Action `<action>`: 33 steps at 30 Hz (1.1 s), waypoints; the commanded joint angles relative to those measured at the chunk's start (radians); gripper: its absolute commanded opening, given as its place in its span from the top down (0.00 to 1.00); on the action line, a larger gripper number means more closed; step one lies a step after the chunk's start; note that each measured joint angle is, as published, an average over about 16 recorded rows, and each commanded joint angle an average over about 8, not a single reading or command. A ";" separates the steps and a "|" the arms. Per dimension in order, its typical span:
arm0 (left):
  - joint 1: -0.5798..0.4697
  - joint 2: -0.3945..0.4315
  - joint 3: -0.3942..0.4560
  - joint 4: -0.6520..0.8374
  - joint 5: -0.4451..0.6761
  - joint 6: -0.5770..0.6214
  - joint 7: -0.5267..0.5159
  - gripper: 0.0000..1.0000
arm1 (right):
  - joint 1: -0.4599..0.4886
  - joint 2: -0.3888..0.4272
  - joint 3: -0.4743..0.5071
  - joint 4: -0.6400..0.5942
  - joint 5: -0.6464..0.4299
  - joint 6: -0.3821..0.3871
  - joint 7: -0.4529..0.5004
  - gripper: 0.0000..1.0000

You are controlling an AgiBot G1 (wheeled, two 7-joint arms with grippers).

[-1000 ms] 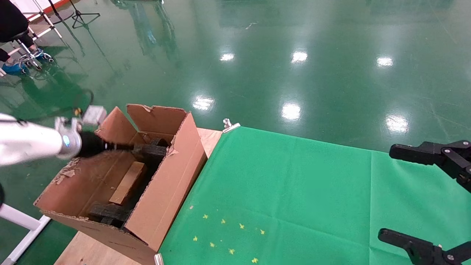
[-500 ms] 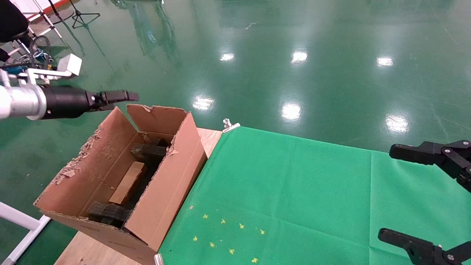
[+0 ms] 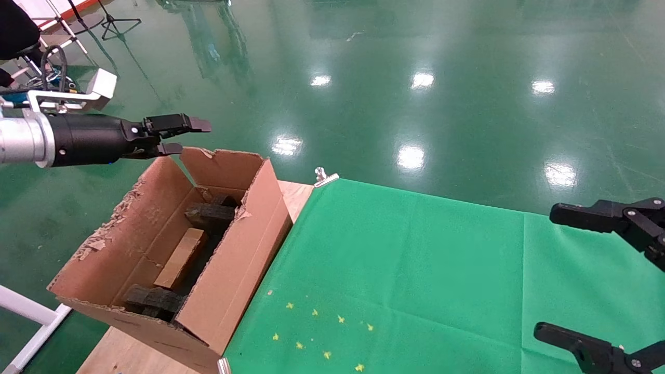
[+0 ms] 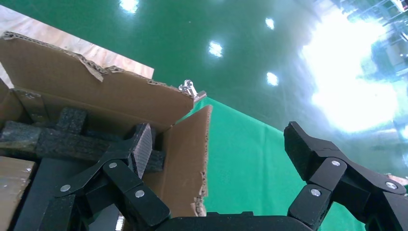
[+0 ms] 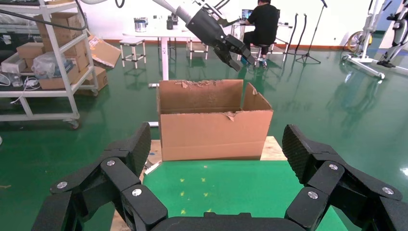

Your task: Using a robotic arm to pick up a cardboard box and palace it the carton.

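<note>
We found the cardboard box (image 3: 181, 258) lying inside the carton (image 3: 236, 270). Our left tool (image 3: 184, 136) hung above it, spread and empty; the right tool (image 3: 582, 275) sat parked, spread. Nothing seemed left.

Left end effector (image 3: 179, 136) has risen out of the carton (image 3: 171, 259), now above its far flap, fingers spread.

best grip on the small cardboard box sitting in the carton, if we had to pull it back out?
Probably from above, fingers across the narrow width of the cardboard box. It lies flat and lengthwise in the carton, foam pieces at both ends, so only the long sides look reachable.
</note>
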 commanded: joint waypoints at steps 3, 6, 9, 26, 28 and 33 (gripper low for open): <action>0.007 0.004 0.000 -0.003 0.001 -0.008 0.013 0.00 | 0.000 0.000 0.000 0.000 0.000 0.000 0.000 0.00; 0.029 0.004 -0.012 -0.033 -0.024 0.001 0.040 0.00 | 0.000 0.000 0.000 0.000 0.000 0.000 0.000 0.00; 0.062 0.006 -0.028 -0.076 -0.058 0.011 0.081 0.00 | 0.000 0.000 0.000 0.000 0.000 0.000 0.000 0.00; 0.262 0.014 -0.128 -0.336 -0.263 0.076 0.328 0.00 | 0.000 0.000 0.000 0.000 0.000 0.000 0.000 0.00; 0.285 0.015 -0.140 -0.367 -0.287 0.084 0.357 0.00 | 0.000 0.000 0.000 0.000 0.000 0.000 0.000 0.00; 0.345 0.018 -0.170 -0.444 -0.348 0.103 0.431 0.00 | 0.000 0.000 0.000 0.000 0.000 0.000 0.000 0.00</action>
